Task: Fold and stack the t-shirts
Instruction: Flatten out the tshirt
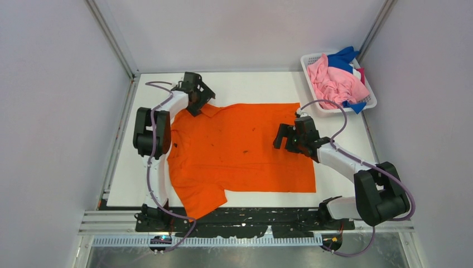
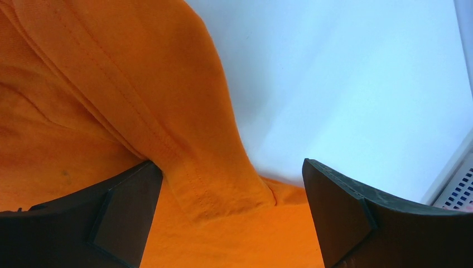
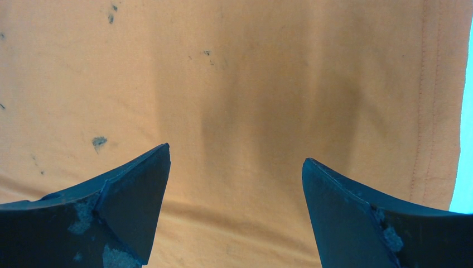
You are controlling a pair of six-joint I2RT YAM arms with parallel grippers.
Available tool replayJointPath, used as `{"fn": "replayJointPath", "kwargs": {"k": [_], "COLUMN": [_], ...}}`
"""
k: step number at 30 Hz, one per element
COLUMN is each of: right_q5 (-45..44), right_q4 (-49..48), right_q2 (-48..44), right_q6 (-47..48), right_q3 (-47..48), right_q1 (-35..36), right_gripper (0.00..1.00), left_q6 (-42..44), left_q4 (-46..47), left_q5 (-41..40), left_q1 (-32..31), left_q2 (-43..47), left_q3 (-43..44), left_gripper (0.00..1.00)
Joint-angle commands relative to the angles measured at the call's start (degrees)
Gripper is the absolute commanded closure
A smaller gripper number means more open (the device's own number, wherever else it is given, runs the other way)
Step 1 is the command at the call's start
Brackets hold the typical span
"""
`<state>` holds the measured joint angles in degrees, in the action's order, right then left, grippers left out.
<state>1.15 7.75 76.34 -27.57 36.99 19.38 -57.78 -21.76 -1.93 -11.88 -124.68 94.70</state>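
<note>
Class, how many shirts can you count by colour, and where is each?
4. The orange shirt lies spread on the table; the pink shirt, blue shirt and a sliver of magenta shirt are heaped in the white basket. More may be hidden underneath.

Left arm (image 1: 159,178) and right arm (image 1: 341,159): white links, bulky black joints, a thin lilac cable (image 1: 149,167) looping alongside. Left claw (image 2: 231,167) and right claw (image 3: 237,153) have black wedge fingers (image 3: 134,184), the right's scuffed grey.

Under my black fingers (image 3: 131,195) the orange t-shirt (image 1: 240,153) shows tiny dark specks — the table (image 1: 251,84) is white, the mesh basket (image 1: 308,70) white too, with a pink shirt (image 1: 334,84) and a blue shirt (image 1: 346,56).
</note>
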Motion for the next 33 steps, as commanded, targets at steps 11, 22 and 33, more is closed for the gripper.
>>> {"fn": "replayJointPath", "kwargs": {"k": [11, 22, 33], "right_q5": [-0.88, -0.82, 0.23], "right_q4": [-2.22, -3.86, -4.31], "right_q2": [1.16, 4.22, 4.21], "right_q6": [0.26, 0.06, 1.09], "right_q3": [3.72, 5.28, 5.55], "right_q1": [-1.07, -2.98, -4.03], "right_gripper": [0.05, 0.05, 0.05], "left_q6": [-12.67, -22.82, -7.83], "left_q4": [18.97, 27.61, 26.19], "left_q5": [3.52, -2.1, 1.47], "left_q1": [-0.71, -6.4, -6.55], "left_q2": [-8.66, -30.96, -21.17], "left_q3": [9.58, 45.29, 40.49], "left_gripper": [0.0, 0.0, 0.0]}}
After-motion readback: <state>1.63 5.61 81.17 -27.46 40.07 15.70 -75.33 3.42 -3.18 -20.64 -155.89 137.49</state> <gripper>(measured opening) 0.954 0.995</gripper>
